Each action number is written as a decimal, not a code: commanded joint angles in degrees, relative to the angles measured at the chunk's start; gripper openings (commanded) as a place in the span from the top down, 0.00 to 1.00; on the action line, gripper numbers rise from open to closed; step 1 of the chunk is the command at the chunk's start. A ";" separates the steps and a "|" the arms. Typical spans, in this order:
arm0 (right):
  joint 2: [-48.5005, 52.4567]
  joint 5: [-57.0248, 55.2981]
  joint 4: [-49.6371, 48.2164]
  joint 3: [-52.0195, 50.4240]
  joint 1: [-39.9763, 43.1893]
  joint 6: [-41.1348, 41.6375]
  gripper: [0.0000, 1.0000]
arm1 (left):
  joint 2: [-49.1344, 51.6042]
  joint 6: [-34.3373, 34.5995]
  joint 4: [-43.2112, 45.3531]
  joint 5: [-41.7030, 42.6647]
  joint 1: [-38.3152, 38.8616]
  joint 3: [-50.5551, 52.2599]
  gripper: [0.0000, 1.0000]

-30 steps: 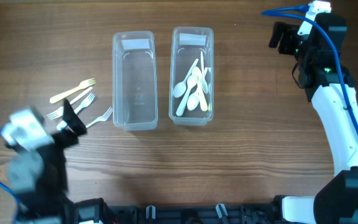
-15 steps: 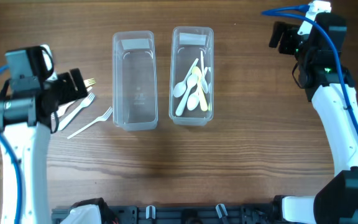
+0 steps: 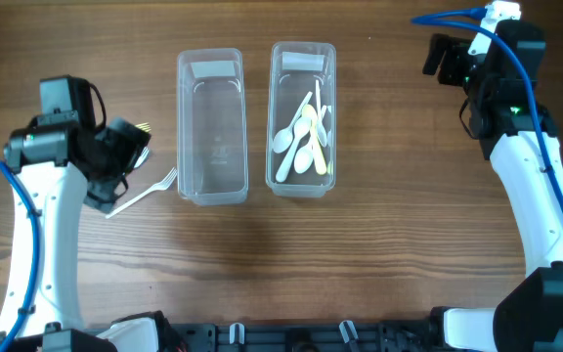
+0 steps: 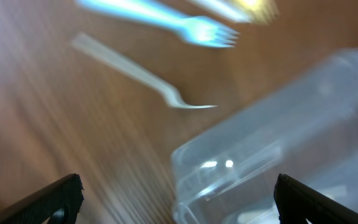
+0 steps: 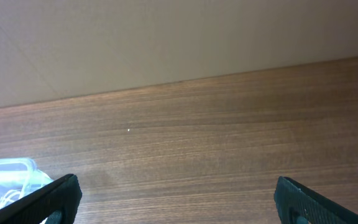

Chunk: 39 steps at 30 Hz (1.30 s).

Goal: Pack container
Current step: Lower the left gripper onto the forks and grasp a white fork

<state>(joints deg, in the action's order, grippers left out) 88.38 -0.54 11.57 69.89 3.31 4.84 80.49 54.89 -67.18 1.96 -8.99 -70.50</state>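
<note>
An empty clear container (image 3: pixel 209 127) stands left of a second clear container (image 3: pixel 303 117) that holds several white spoons (image 3: pixel 304 137). Plastic forks lie left of the empty container: a white fork (image 3: pixel 147 192) shows in full, and the yellow fork's tines (image 3: pixel 145 127) peek out beside my left gripper (image 3: pixel 127 154). That gripper hovers over the forks, open and empty. The blurred left wrist view shows the gripper (image 4: pixel 178 199) open, two white forks (image 4: pixel 143 76) (image 4: pixel 173 23) and the empty container's corner (image 4: pixel 278 143). My right gripper (image 3: pixel 443 61) is open and empty at the far right, also in its wrist view (image 5: pixel 178 199).
The right wrist view shows bare wooden table (image 5: pixel 216 137), a plain wall behind it, and the spoon container's corner (image 5: pixel 5 177) at the lower left. The left arm's upright body (image 3: pixel 42 235) stands at the table's left side.
My left arm has come down and moved right, over the forks beside the empty container. The right arm has not moved.
</note>
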 commanded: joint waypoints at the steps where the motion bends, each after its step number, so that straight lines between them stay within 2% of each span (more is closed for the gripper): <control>1: -0.63 -0.96 -0.15 0.24 0.09 -0.33 0.00 | 0.26 22.49 -0.33 0.20 0.26 6.54 0.00; 9: -0.63 -0.96 -0.15 0.24 0.09 -0.33 0.00 | 0.28 23.85 2.95 -0.50 0.24 10.23 0.00; 18: -0.63 -0.98 -0.15 0.24 0.09 -0.33 0.00 | 4.70 23.80 13.66 -0.31 0.26 10.36 0.00; 21: -0.63 -0.96 -0.15 0.24 0.09 -0.33 0.00 | 8.04 23.80 16.70 2.34 0.24 10.36 0.00; 31: -0.63 -0.98 -0.15 0.24 0.09 -0.33 0.00 | 17.44 23.87 17.53 6.56 0.24 10.36 0.00; 34: -0.63 -0.98 -0.15 0.24 0.09 -0.33 0.00 | 18.75 25.79 17.68 6.58 0.24 10.36 0.00; 36: -0.63 -0.98 -0.15 0.24 0.09 -0.35 0.00 | 19.58 25.77 18.64 6.60 0.24 10.36 0.09; 39: -0.63 -0.96 -0.15 0.24 0.09 -0.35 0.00 | 20.11 25.79 19.23 6.56 0.24 10.36 0.18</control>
<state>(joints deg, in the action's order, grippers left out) 88.38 -0.51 11.55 69.89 3.31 4.84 99.55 79.50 -48.36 7.81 -8.99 -60.58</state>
